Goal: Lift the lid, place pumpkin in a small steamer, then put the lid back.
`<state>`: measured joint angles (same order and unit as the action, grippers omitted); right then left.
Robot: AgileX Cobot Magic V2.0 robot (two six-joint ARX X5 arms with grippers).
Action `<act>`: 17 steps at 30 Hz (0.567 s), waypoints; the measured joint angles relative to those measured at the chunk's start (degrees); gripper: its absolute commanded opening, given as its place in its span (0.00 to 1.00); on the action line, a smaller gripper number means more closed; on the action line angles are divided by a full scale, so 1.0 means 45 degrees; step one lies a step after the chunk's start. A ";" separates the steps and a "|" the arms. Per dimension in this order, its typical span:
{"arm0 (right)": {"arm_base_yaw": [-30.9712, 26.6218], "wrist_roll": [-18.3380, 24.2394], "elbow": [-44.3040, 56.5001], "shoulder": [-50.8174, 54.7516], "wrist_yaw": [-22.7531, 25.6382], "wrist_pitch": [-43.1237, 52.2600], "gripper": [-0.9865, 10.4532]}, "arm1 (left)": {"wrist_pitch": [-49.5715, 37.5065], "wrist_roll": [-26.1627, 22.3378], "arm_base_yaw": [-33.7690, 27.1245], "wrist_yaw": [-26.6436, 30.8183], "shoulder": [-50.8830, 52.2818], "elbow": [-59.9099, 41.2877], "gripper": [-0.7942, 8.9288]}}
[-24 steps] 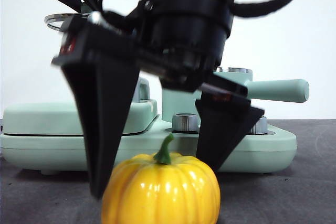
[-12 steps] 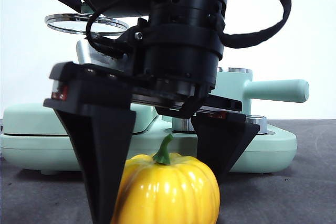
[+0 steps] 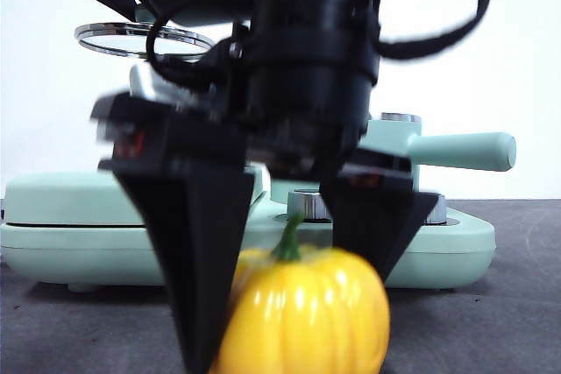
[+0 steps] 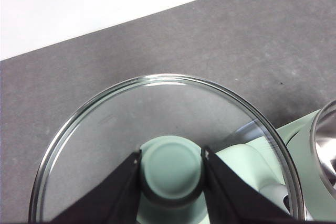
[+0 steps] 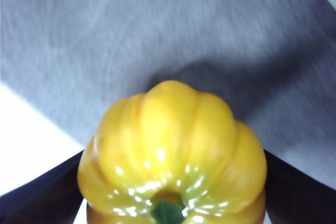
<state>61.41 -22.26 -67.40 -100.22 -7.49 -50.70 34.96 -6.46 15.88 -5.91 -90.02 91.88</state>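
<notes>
The yellow-orange pumpkin (image 3: pixel 307 313) sits low at the front of the table between the two black jaws of my right gripper (image 3: pixel 289 321). In the right wrist view the jaws press both sides of the pumpkin (image 5: pixel 173 150), so the right gripper (image 5: pixel 172 155) is shut on it. My left gripper (image 4: pixel 171 156) is shut on the mint-green knob (image 4: pixel 170 174) of the glass lid (image 4: pixel 105 129). It holds the lid (image 3: pixel 145 39) high at the upper left. The small steamer (image 3: pixel 394 142) stands uncovered behind the right arm, with its long handle (image 3: pixel 465 151) pointing right.
The wide mint-green base (image 3: pixel 88 238) spans the back of the table, with a steel knob (image 3: pixel 307 205) at its front. The flat griddle cover (image 3: pixel 70 192) lies on its left part. The steamer's steel rim (image 4: pixel 325 145) shows at the edge of the left wrist view.
The right gripper's jaws have come down and closed around the pumpkin. The pumpkin has shifted to the right and looks blurred. The lid stays held high at the upper left.
</notes>
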 measured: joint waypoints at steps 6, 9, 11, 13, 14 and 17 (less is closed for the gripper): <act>-0.0384 0.0476 -0.2293 -0.0005 -0.0005 -0.2171 0.41 | 0.0000 0.0000 -0.0029 0.0000 0.0000 0.0000 0.16; -0.0865 0.0835 -0.3721 -0.0005 0.0000 -0.3400 0.41 | 0.0000 0.0000 -0.0044 0.0000 0.0000 0.0000 0.16; -0.1287 0.1088 -0.4571 -0.0005 0.0015 -0.4036 0.41 | 0.0000 0.0000 -0.0053 0.0000 0.0000 0.0000 0.16; -0.1836 0.1413 -0.5382 -0.0005 0.0039 -0.4600 0.41 | 0.0000 0.0000 -0.0053 0.0000 -0.0005 0.0000 0.16; -0.2113 0.1579 -0.5727 -0.0005 0.0039 -0.4838 0.41 | 0.0000 0.0000 -0.0053 0.0000 0.0000 0.0000 0.16; -0.3133 0.2059 -0.6975 -0.0189 0.0058 -0.5532 0.41 | -0.0005 0.0000 -0.0053 0.0000 0.0000 0.0000 0.16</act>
<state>47.31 -12.99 -98.78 -101.08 -7.22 -75.59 34.94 -6.46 15.64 -5.91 -90.02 91.88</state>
